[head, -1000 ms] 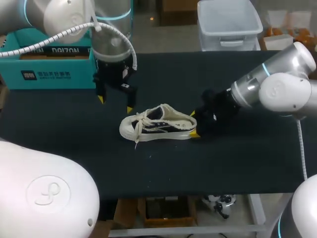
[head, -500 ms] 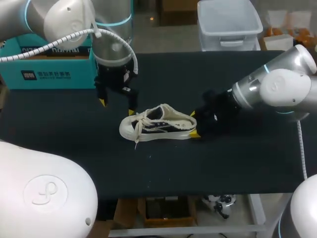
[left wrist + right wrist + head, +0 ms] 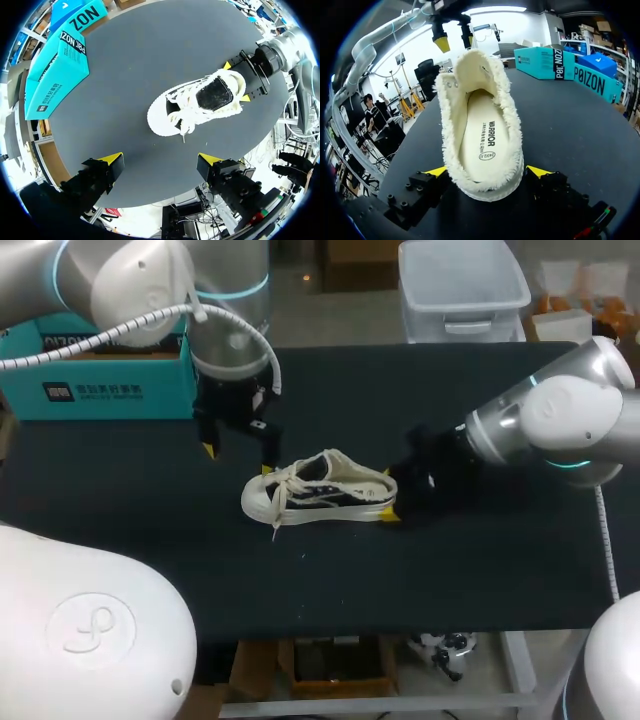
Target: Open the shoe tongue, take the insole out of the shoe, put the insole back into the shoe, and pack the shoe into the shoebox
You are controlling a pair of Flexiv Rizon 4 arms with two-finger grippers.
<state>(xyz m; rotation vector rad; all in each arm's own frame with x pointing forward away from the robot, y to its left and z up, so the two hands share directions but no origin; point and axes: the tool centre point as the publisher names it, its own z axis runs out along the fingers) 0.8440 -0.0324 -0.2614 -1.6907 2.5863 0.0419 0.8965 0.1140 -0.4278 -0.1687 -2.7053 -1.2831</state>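
Head cam: fixed, high & behind rig, faces down on whole table point(image 3: 330, 570) from far off; shoe point(image 3: 318, 490) small at mid-table, shoebox point(image 3: 100, 380) at far-left edge. L wrist cam: well above table, looks steeply down past left gripper point(image 3: 160, 159) onto shoe from toe side, mid range, w/ right gripper point(image 3: 236, 81) at heel also in frame. R wrist cam: low, near table level, v. close behind heel, faces along insole point(image 3: 482, 140) toward toe; all 3 views share shoe, shoebox, tabletop.

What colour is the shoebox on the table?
Teal; the teal cardboard shoebox shows best in the left wrist view.
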